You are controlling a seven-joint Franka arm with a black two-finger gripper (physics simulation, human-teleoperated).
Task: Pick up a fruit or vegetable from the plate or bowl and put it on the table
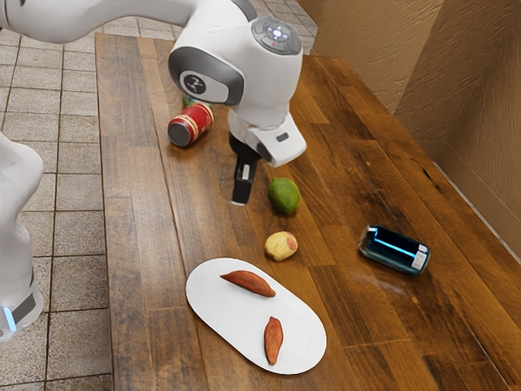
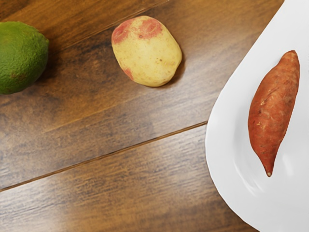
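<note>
The gripper point(image 1: 239, 199) hangs above the wooden table in the exterior view, just to the exterior view's left of the green lime, apart from the plate. Two reddish-orange sweet potatoes lie apart on the white oval plate point(image 1: 232, 326): one point(image 1: 249, 283) near the plate's end closer to the gripper, the other point(image 1: 273, 340) toward its far end. One sweet potato point(image 2: 274, 113) appears in the wrist view on the plate point(image 2: 224, 140). A yellow potato with red patches point(image 1: 281, 246) point(image 2: 147, 51) rests on the table between plate and lime.
The lime point(image 1: 284, 196) point(image 2: 21, 57) sits on the table point(image 1: 155, 244). A dark can point(image 1: 395, 249) lies toward the exterior view's right. Behind the hand, a red can point(image 1: 190, 125) lies on its side, with a partly hidden green item beside it. A wall borders the table's far side.
</note>
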